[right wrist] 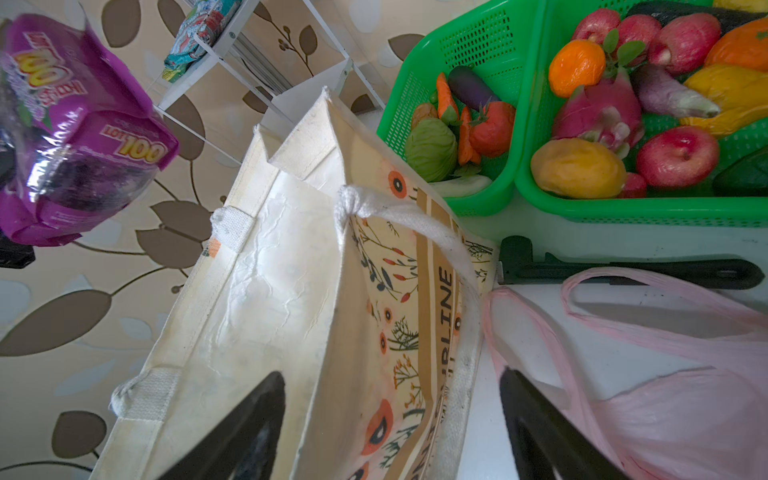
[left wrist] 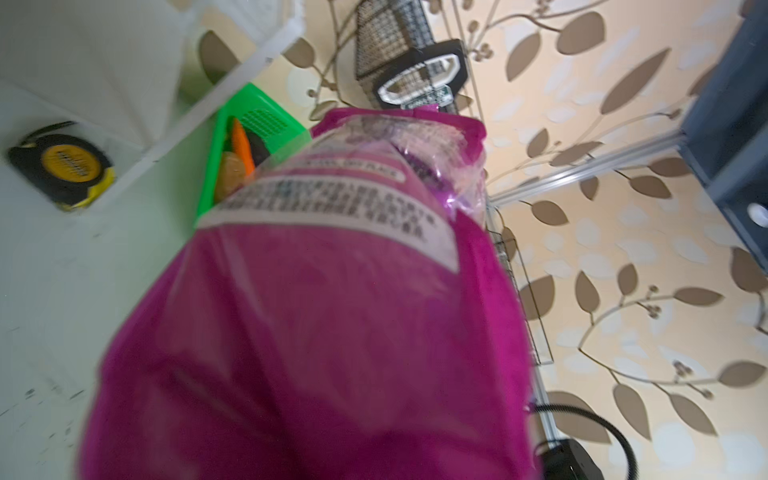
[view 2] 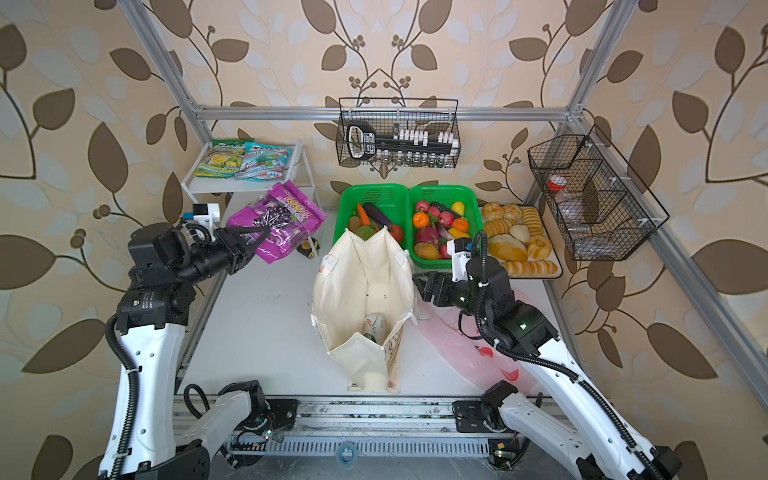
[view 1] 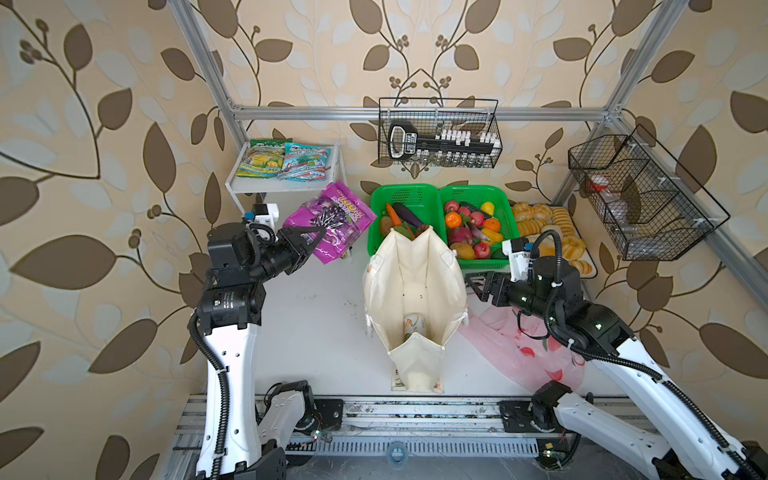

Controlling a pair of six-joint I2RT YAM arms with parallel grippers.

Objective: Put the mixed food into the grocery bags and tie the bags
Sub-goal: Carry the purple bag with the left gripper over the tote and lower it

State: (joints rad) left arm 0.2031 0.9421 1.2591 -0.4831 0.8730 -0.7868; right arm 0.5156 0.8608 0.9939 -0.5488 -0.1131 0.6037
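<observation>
1. Left gripper [view 1: 315, 233]: clenched on the lower edge of the purple packet [view 1: 332, 220]. The packet is held clear of the worktop [view 1: 316, 332], tilted, to the left of the tote bag [view 1: 436, 270] and just in front of the white shelf [view 1: 282, 188]. The left wrist view is blurred and partly filled by the packet's back face [left wrist: 332, 311].

2. Right gripper [view 1: 474, 286]: released, jaws standing wide. It sits at the right-hand rim of the tote bag. In the right wrist view the bag's printed side wall [right wrist: 415, 332] lies between the two fingers [right wrist: 536, 432], one towards the bag's inside and one over the pink plastic bag [right wrist: 665, 395]. Whether either finger touches the fabric cannot be told.

3. Tote bag: upright in the middle of the worktop, mouth open. A small can [view 1: 415, 326] lies on its floor, seen in both top views.

4. Pink plastic bag: flat and crumpled on the worktop, just right of the tote bag, partly under the right arm.

5. Teal packet [view 1: 303, 162]: on the shelf's top tier, beside a yellow-green packet [view 1: 262, 160].

6. Cabbage [right wrist: 430, 149], tomato [right wrist: 492, 129] and potato [right wrist: 423, 115]: in the left green basket [right wrist: 415, 79], behind the tote bag.
</observation>
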